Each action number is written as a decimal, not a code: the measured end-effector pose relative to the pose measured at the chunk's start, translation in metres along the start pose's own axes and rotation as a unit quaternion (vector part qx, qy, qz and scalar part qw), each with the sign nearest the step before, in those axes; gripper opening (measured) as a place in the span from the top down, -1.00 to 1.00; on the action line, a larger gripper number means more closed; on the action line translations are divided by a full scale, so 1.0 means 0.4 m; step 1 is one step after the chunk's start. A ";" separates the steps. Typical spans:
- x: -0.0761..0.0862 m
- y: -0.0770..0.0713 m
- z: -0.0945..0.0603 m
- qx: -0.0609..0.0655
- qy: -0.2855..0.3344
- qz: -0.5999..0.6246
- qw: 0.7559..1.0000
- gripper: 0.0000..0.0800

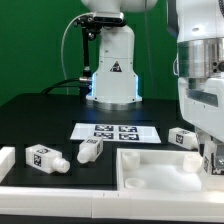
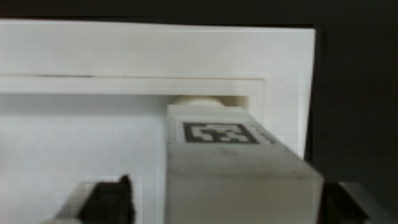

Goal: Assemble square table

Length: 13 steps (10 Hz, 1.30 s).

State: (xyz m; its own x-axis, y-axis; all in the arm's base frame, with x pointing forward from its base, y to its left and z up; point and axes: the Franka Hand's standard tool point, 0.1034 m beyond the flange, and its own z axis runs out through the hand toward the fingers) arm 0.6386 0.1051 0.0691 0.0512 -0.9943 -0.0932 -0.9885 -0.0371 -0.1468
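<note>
Clearance is tightest at four o'clock in the exterior view, where the hand point(image 1: 211, 160) hangs low over the three o'clock end of the tabletop point(image 1: 150, 172). That tray lies flat at five o'clock, close behind the border rail point(image 1: 60, 197) along the front edge of the counter point(image 1: 40, 115). The wrist view shows the fourth leg point(image 2: 222, 150) tucked into an inner corner of the tabletop, its stubby tip against the raised rim; I cannot tell whether it is seated. The hand's dark fingers point(image 2: 107, 200) stand apart on either side of this leg, and a strip of tray shows between one finger and the leg, but the leg is held. Open black counter lies at nine o'clock. Three loose legs lie about: the first leg point(image 1: 42, 157) at eight o'clock, the second leg point(image 1: 90, 150) at seven, and the third leg point(image 1: 182, 137) at three, just beside the arm. The marker board point(image 1: 115, 131) lies flat at centre, and the robot base point(image 1: 110, 70) stands at twelve. All the parts are smooth white plastic, the legs blocky with square black-and-white tags.
</note>
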 end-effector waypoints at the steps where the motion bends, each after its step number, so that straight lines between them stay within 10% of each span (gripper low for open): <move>1: -0.004 0.001 -0.008 -0.023 -0.005 -0.089 0.996 -0.46; 7: -0.008 -0.010 -0.011 -0.020 0.000 -0.408 0.913 -0.62; 10: -0.046 -0.031 -0.014 -0.013 0.036 -0.647 0.761 -0.62; 12: -0.059 -0.019 -0.009 -0.015 0.036 -0.673 0.739 -0.62; 13: -0.057 -0.019 -0.009 -0.015 0.036 -0.672 0.740 -0.31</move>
State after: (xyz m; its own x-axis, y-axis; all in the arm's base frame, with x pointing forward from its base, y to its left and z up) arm 0.6444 0.1276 0.0757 0.9835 -0.0607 0.1703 -0.0551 -0.9978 -0.0370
